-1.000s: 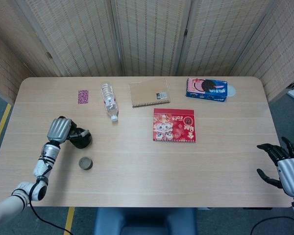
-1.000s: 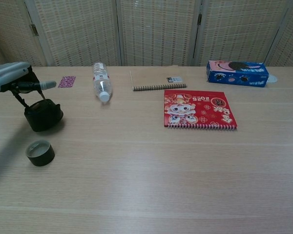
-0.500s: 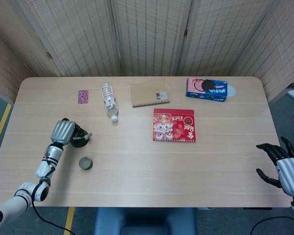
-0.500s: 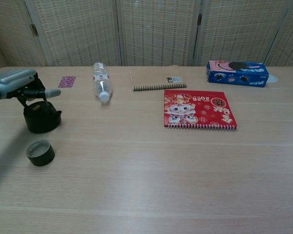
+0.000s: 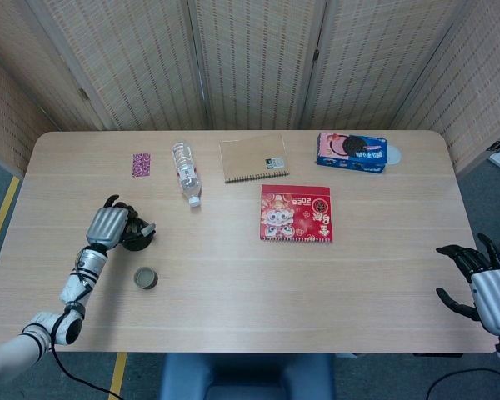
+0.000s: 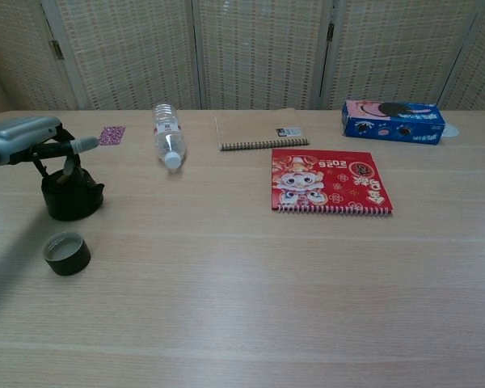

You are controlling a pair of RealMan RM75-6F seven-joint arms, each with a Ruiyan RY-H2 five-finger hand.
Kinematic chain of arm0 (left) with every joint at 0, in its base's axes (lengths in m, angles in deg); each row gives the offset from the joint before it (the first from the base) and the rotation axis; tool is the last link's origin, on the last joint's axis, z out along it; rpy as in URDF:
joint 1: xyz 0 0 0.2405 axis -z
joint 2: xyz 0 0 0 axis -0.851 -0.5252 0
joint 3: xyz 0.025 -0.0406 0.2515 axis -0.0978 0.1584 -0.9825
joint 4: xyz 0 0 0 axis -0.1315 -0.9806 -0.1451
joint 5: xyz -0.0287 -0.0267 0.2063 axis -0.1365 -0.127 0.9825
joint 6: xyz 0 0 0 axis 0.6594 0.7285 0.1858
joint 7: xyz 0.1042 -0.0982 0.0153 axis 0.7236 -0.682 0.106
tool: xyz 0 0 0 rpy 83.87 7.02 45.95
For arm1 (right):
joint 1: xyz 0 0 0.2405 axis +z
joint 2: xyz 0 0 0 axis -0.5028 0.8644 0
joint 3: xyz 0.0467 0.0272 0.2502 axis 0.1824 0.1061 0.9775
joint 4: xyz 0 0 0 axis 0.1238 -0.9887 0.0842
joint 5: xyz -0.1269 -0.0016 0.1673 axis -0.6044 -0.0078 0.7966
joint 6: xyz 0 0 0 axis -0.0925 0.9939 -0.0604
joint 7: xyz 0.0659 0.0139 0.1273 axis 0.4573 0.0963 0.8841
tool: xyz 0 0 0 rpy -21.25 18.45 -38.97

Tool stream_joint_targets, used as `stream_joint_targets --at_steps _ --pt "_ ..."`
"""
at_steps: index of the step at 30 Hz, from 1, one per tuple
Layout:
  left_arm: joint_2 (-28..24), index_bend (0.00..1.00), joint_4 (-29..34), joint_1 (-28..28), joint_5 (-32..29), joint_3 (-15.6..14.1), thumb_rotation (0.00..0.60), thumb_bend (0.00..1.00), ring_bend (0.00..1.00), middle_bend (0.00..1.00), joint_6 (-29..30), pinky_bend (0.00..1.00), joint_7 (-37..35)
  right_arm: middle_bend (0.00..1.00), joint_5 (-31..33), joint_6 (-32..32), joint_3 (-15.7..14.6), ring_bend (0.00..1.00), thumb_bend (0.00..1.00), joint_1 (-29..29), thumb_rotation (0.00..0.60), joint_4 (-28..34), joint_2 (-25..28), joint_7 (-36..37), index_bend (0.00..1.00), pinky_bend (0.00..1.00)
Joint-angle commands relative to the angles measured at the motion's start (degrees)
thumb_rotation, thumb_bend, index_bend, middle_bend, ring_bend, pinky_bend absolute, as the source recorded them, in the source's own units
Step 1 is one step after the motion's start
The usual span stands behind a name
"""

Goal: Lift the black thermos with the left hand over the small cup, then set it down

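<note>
With our left hand (image 6: 34, 139) poised over the black thermos (image 6: 69, 195), which stands just behind the small cup (image 6: 66, 253), fingers loosely spread, we should close firmly around its body before lifting.

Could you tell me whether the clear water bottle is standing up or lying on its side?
Lying on its side: the water bottle rests lengthwise on the table, cap toward the camera.

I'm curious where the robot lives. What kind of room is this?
Probably an indoor test room or lab corner: a wooden table fenced in by woven folding screens, with yellow tape marking the floor.
</note>
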Motion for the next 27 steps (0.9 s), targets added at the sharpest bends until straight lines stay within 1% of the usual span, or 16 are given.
stream_joint_targets --at_steps 1,2,5,12,18,19,20,21,23,24,26,27 --pt "-0.4 0.28 0.6 0.0 -0.8 0.4 0.001 0.17 0.18 0.33 -0.4 0.04 0.8 0.29 -0.1 0.1 0.0 0.27 0.27 0.0 0.600 0.1 0.1 0.0 0.23 0.04" --pt "-0.5 0.24 0.8 0.0 -1.1 0.4 0.001 0.17 0.16 0.33 -0.5 0.03 1.4 0.29 -0.1 0.2 0.0 0.27 0.27 -0.1 0.600 0.1 0.0 0.0 0.23 0.04" --pt "-0.7 0.19 1.3 -0.1 -2.0 0.6 0.004 0.17 0.15 0.30 -0.9 0.01 2.9 0.29 -0.2 0.1 -0.1 0.27 0.27 -0.1 0.600 0.0 0.0 0.0 0.23 0.04" --pt "-1.4 0.16 3.1 -0.9 -4.7 2.0 0.002 0.17 0.12 0.26 -0.2 0.01 4.3 0.29 -0.4 0.6 -0.1 0.27 0.27 -0.3 0.600 0.3 0.3 -0.3 0.23 0.04" --pt "-3.9 0.16 8.2 -3.3 -6.4 3.9 0.004 0.18 0.12 0.26 4.4 0.01 3.8 0.29 -0.3 0.4 -0.2 0.27 0.27 -0.4 0.600 0.8 0.9 -0.7 0.23 0.04" --pt "-4.4 0.16 9.3 -3.8 -6.4 4.1 0.022 0.18 0.12 0.26 5.3 0.01 3.7 0.29 -0.4 -0.1 -0.4 0.27 0.27 -0.3 0.600 0.9 1.0 -0.8 0.23 0.04" --pt "-5.1 0.17 10.6 -4.4 -6.5 4.3 0.069 0.19 0.12 0.26 6.1 0.01 3.2 0.29 -0.4 -0.4 -0.5 0.27 0.27 -0.1 0.600 0.9 1.1 -0.8 0.23 0.04" --pt "-6.1 0.18 12.8 -5.1 -6.9 4.6 0.165 0.21 0.12 0.26 6.9 0.01 2.5 0.29 -0.5 -0.9 -0.6 0.27 0.27 0.0 0.600 1.0 1.2 -0.7 0.23 0.04" --pt "-8.1 0.21 16.3 -6.4 -7.2 4.9 0.419 0.25 0.13 0.26 8.2 0.01 2.2 0.29 -0.6 -1.3 -0.8 0.27 0.27 0.3 0.600 1.0 1.3 -0.6 0.23 0.04" --pt "-9.6 0.22 18.7 -7.3 -7.0 4.7 0.515 0.28 0.13 0.26 9.3 0.03 2.7 0.29 -0.7 -1.6 -0.8 0.27 0.27 0.4 0.600 1.1 1.5 -0.5 0.23 0.04" --pt "-11.9 0.24 22.4 -9.2 -6.7 3.9 0.593 0.31 0.14 0.26 12.4 0.04 5.6 0.29 -1.1 -1.9 -0.9 0.27 0.27 0.8 0.600 0.8 1.4 0.0 0.23 0.04" --pt "-12.5 0.25 23.5 -9.8 -6.6 3.7 0.600 0.33 0.15 0.26 13.4 0.04 6.4 0.29 -1.4 -2.0 -0.9 0.27 0.27 1.0 0.600 0.6 1.3 0.4 0.23 0.04"
